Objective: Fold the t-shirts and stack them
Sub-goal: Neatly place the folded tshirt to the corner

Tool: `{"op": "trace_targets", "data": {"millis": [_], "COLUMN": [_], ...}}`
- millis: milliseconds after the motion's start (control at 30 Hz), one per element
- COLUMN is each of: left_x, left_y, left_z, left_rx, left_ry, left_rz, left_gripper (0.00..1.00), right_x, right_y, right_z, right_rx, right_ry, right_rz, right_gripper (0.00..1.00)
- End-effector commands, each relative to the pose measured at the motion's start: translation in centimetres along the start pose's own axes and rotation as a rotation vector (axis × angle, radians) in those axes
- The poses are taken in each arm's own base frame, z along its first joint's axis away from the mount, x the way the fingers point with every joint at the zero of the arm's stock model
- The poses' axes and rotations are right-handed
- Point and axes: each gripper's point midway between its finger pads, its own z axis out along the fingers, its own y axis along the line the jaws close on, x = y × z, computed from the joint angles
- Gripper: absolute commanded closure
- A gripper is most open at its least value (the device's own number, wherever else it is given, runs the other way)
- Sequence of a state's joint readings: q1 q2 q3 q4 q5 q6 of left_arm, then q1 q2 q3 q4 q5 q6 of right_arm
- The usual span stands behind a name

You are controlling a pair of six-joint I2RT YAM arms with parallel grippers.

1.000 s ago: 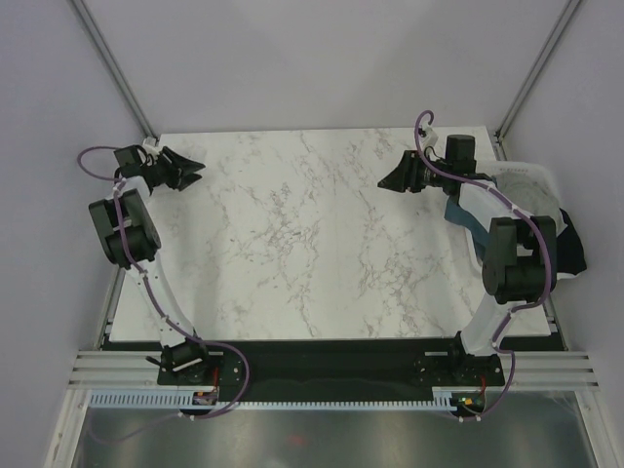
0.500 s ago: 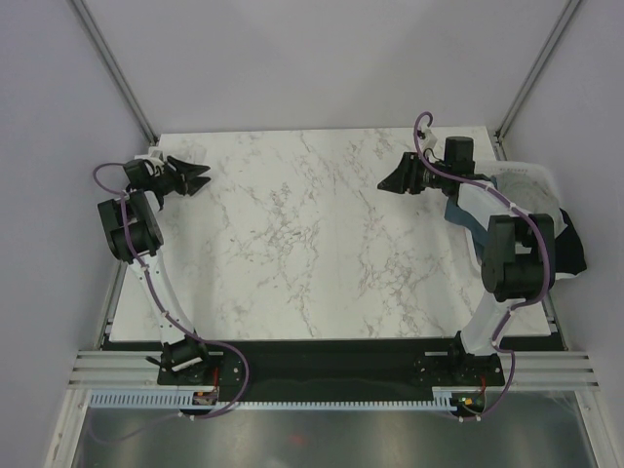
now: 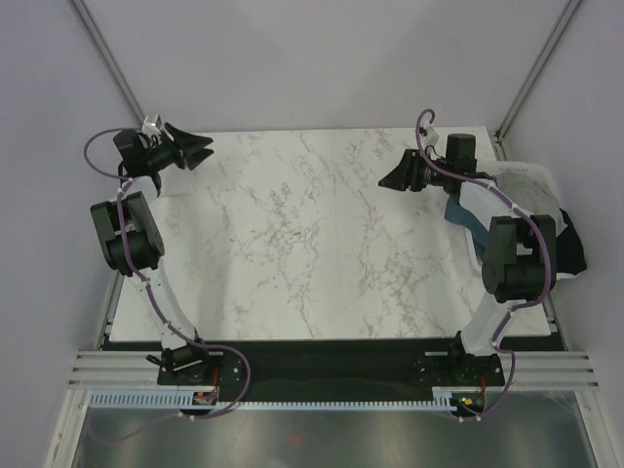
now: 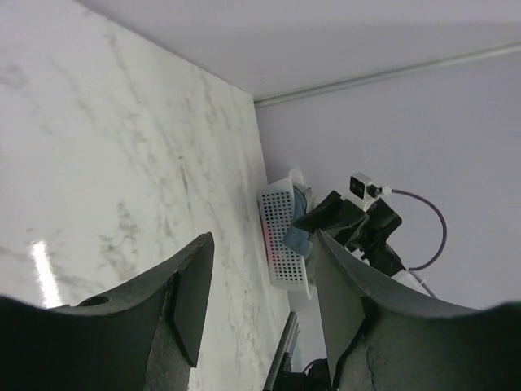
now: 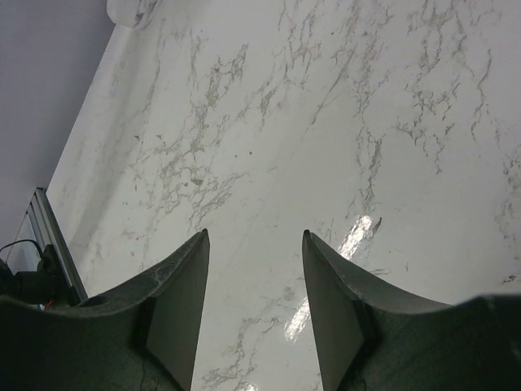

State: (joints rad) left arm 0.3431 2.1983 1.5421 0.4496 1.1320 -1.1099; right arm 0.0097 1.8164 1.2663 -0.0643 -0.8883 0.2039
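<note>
The t-shirts lie heaped at the table's right edge: a teal-blue one, a black one and pale cloth behind my right arm. A bit of the teal shirt shows across the table in the left wrist view. My left gripper hangs open and empty over the far left corner, pointing right. My right gripper is open and empty too, above the marble just left of the heap, pointing left. Bare marble shows between the open fingers of the left gripper and of the right gripper.
A white perforated bin stands at the right edge and holds the shirts. The marble table spreads between the two arms. Grey walls close in at the back and sides, with a metal post at the far left corner.
My left arm has swung its gripper up and back to the far left corner, with the jaws a little wider. The right arm has not moved.
</note>
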Motion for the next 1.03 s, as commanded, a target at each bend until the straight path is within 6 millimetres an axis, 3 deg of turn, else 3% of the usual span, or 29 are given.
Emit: {"op": "trace_targets", "data": {"millis": [0, 33, 100, 133, 167, 233, 267, 300, 333, 433, 600, 667, 733, 867, 900, 933, 1000], "left_x": [2.2, 2.8, 4.0, 4.6, 4.5, 4.9, 4.9, 4.8, 4.1, 6.6, 12.9, 14.5, 15.6, 17.3, 13.1, 12.9, 14.3], "left_y": [-11.1, -13.3, -14.6, -14.3, -14.4, -12.7, -11.7, -10.9, -10.1, -10.8, -13.5, -12.7, -13.6, -13.2, -9.8, -8.7, -7.2], "left_z": [0.0, -0.3, -0.2, -0.5, -0.3, -1.0, -1.3, -1.8, -2.6, -4.1, -4.8, -5.6, -6.6, -6.6, -8.4, -8.7, -8.4], "left_rx": [0.128, 0.145, 0.148, 0.076, 0.038, -0.154, -0.22, -0.275, -0.365, -0.398, -0.331, -0.338, -0.323, -0.313, -0.586, -0.619, -0.603], "left_ry": [0.057, 0.059, 0.074, 0.073, 0.059, 0.025, 0.017, -0.006, -0.06, -0.075, -0.023, -0.013, -0.028, 0.002, -0.146, -0.071, -0.015], "left_rz": [0.196, 0.224, 0.289, 0.234, 0.406, 0.444, 0.552, 0.583, 0.618, 0.659, 0.705, 0.694, 0.715, 0.712, 0.793, 0.978, 0.951], "left_gripper": [0.4, 0.4, 0.39, 0.37, 0.36, 0.32, 0.3, 0.29, 0.27, 0.26, 0.26, 0.26, 0.26, 0.26, 0.01, 0.0, 0.0], "right_x": [-5.5, -5.6, -6.7, -6.7, -6.8, -6.7, -6.9, -6.8, -6.8, -7.3, -7.5, -7.2, -6.6, -4.4, -4.0, -4.0, -3.2], "right_y": [3.5, 2.3, 0.3, -0.7, -2.8, -4.4, -5.3, -5.5, -5.6, -5.9, -6.8, -6.3, -5.7, -4.3, -4.1, -4.0, -4.2], "right_z": [-2.3, -2.5, -4.1, -4.5, -5.3, -6.3, -7.2, -7.5, -7.9, -9.8, -13.5, -14.1, -13.9, -13.0, -12.8, -12.7, -12.8], "right_rx": [-0.007, 0.066, 0.168, 0.226, 0.342, 0.442, 0.514, 0.537, 0.562, 0.658, 0.856, 0.866, 0.84, 0.743, 0.728, 0.715, 0.724], "right_ry": [-0.114, -0.116, -0.146, -0.15, -0.155, -0.158, -0.171, -0.172, -0.178, -0.235, -0.36, -0.385, -0.377, -0.329, -0.322, -0.326, -0.318], "right_rz": [-0.147, -0.145, -0.152, -0.147, -0.137, -0.117, -0.111, -0.113, -0.111, -0.106, -0.026, 0.004, 0.011, 0.009, 0.002, -0.018, -0.026], "right_gripper": [0.42, 0.41, 0.39, 0.36, 0.31, 0.23, 0.22, 0.16, 0.02, 0.02, 0.02, 0.02, 0.02, 0.02, 0.02, 0.02, 0.02]}}
